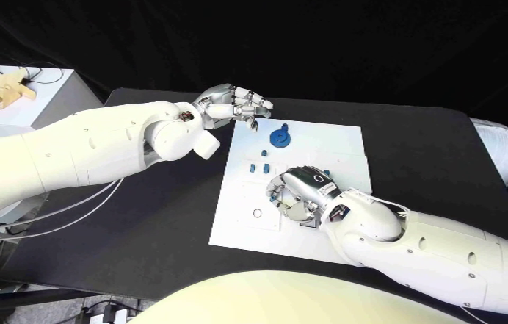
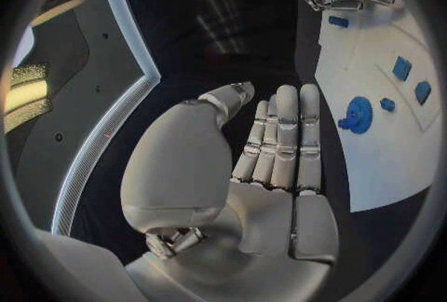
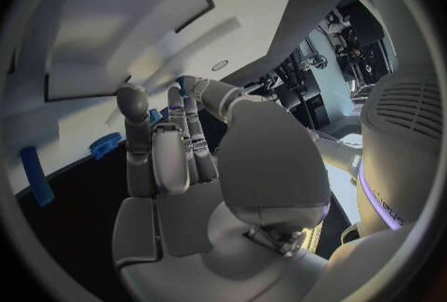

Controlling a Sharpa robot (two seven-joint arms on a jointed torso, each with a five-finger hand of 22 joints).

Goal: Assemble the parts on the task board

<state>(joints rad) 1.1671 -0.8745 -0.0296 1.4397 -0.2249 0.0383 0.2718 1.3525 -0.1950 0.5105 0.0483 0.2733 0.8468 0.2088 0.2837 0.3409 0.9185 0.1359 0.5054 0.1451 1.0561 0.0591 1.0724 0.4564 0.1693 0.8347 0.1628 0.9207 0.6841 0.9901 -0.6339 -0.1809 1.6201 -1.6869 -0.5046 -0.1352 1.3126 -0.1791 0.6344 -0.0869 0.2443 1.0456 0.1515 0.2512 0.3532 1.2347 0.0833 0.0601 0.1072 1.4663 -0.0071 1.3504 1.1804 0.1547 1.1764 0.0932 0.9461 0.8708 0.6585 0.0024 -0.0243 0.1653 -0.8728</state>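
Observation:
The white task board (image 1: 330, 142) lies in the middle of the black table. A blue gear (image 1: 280, 137) stands near its far edge, also the blue gear (image 2: 358, 114) in the left wrist view. Small blue parts (image 1: 260, 167) lie at mid-board. My left hand (image 1: 234, 106) hovers by the board's far left corner, fingers part open and close together, holding nothing. My right hand (image 1: 301, 192) is low over the board's middle, beside a round outline (image 1: 258, 212). Its thumb (image 3: 191, 84) meets a fingertip and seems to pinch a small blue part (image 1: 284, 200), mostly hidden.
A pale side table (image 1: 48, 89) with a tan object (image 1: 13, 89) stands at the far left. Loose cables (image 1: 64, 210) hang under my left arm. Bare black tabletop (image 1: 423, 155) stretches to the right of the board.

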